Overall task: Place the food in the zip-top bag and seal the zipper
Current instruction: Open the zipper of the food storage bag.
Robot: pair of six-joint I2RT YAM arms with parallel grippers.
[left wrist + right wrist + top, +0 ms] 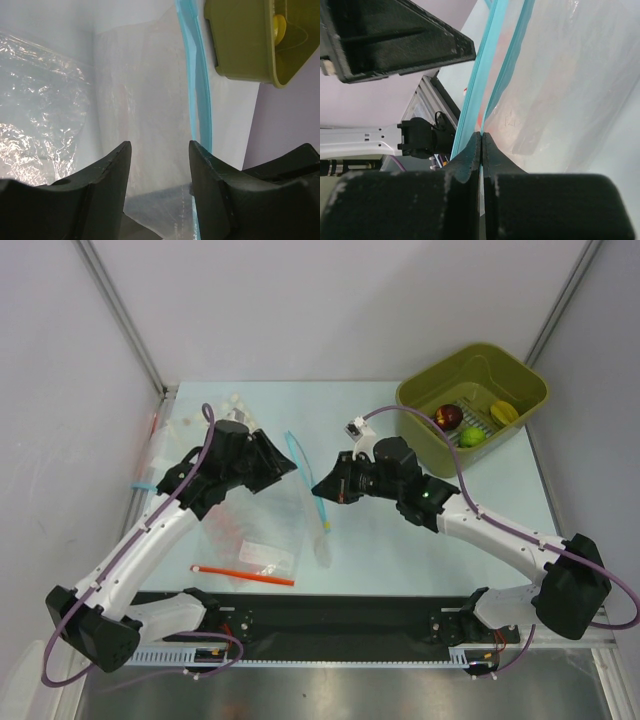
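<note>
Your right gripper is clamped shut on the light blue zipper strip; your left gripper has its jaws apart at the plain clear plastic zip-top bag.
The bag sits mid-table and is probably light, limp, slippery film, so grip the stiffer strip. The strip runs near to far, with the mouth facing the olive plastic tub of toy fruits.

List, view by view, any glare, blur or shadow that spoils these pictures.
Top external: even light and sharp, but the clear zip-top bag nearly vanishes against the pale table. Left wrist: bright glare on crinkled plastic at left, and the left gripper is dark and soft-edged. Right wrist: the right gripper, shut on the zipper, is a blurred black mass, while the strip beyond is sharper.
</note>
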